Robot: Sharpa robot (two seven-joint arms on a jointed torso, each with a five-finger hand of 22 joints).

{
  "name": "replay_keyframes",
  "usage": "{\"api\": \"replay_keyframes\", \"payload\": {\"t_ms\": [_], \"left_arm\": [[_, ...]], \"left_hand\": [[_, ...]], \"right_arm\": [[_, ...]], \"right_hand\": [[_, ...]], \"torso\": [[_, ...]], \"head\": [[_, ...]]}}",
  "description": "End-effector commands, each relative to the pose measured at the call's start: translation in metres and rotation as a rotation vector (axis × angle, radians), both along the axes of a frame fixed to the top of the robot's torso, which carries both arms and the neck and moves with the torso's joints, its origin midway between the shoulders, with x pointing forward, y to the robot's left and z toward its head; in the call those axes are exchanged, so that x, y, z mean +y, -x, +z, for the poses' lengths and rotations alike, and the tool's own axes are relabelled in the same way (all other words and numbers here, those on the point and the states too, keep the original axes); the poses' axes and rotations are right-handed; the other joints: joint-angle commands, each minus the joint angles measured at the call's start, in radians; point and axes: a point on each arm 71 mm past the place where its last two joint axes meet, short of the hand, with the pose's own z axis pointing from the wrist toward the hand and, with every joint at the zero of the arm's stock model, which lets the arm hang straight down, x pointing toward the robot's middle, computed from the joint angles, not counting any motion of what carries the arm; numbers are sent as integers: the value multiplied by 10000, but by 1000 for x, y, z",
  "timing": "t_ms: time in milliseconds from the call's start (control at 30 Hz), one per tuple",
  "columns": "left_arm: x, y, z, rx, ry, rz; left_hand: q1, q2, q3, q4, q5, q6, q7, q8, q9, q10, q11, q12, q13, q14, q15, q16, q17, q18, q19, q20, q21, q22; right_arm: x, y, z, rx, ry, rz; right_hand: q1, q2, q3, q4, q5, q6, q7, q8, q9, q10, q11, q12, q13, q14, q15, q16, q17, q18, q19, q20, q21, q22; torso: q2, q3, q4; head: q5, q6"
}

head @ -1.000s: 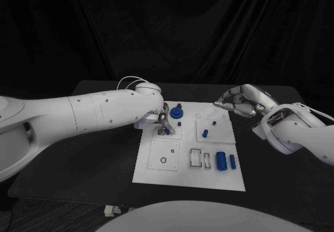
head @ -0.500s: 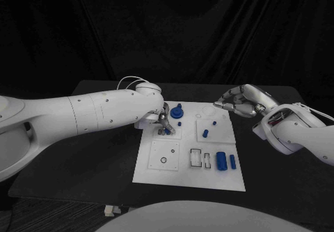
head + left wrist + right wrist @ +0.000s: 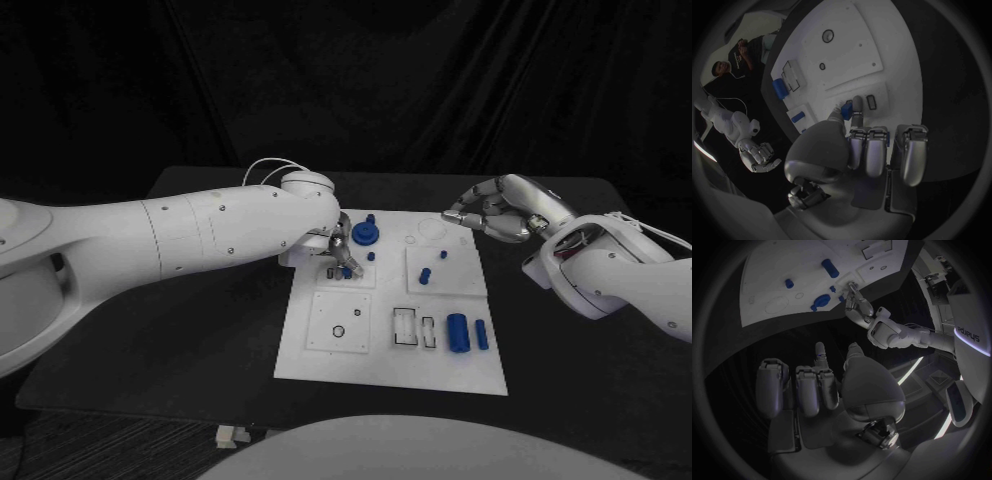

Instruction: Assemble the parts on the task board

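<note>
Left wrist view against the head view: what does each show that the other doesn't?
Left wrist view alone: a person in a black shirt. Head view alone: the length of the left arm. Both: the board, the left hand pinching a small blue part at its fingertips, the right hand past the board's far right corner, holding nothing, and the blue cylinder near the board's front.

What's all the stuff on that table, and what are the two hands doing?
Table: one, black, under everything.
Task board: one, white, mid-table.
Blue parts: several on the board; a round knobbed one at its far end, a small peg mid-board, a long cylinder with a thinner bar beside it near the right edge.
Small blue part: one, pinched in the left hand's fingertips, close above the board.
Left hand: silver, over the board's far left corner.
Right hand: silver, fingers curled, holding nothing, off the board's far right corner.
</note>
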Motion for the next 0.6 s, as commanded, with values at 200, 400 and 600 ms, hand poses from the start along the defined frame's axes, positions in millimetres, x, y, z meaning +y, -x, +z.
{"api": "replay_keyframes", "payload": {"t_ms": [200, 400, 600], "left_arm": [[-4, 2, -2, 195, 139, -217], [-4, 2, -3, 206, 154, -228], [-4, 2, -3, 206, 130, -191]], "left_hand": [[-272, 3, -54, 60, -134, -20, 26, -91, 43, 1111, 21, -6, 2617, 1019, 45, 26, 2635, 37, 754, 38, -69, 2289], [-458, 12, -87, 59, -324, 13, 21, -94, 114, 1111, 22, -6, 2617, 1019, 48, 26, 2635, 36, 758, 45, -69, 2295], [-547, 16, -104, 61, -421, 28, 18, -96, 147, 1111, 19, -6, 2617, 1019, 47, 26, 2635, 35, 761, 45, -68, 2299]], "right_arm": [[-2, 0, -2, 121, 89, -126], [-1, 0, -2, 132, 96, -124], [-1, 0, -2, 146, 104, -114]], "right_hand": [[114, -3, -68, -3, 66, 50, -12, -6, -11, 1043, 62, 35, 2632, 1065, 57, 30, 2634, 203, 157, 62, -67, 2049], [114, -3, -68, -3, 66, 50, -12, -6, -11, 1043, 62, 35, 2632, 1065, 57, 30, 2634, 203, 157, 62, -67, 2049], [114, -3, -68, -3, 66, 50, -12, -6, -11, 1043, 62, 35, 2632, 1065, 57, 30, 2634, 203, 157, 62, -67, 2049]], "torso": [[-1, 3, 2], [0, -3, 1], [2, 0, 2]], "head": [[-15, -2], [-14, -2], [-4, -2]]}}
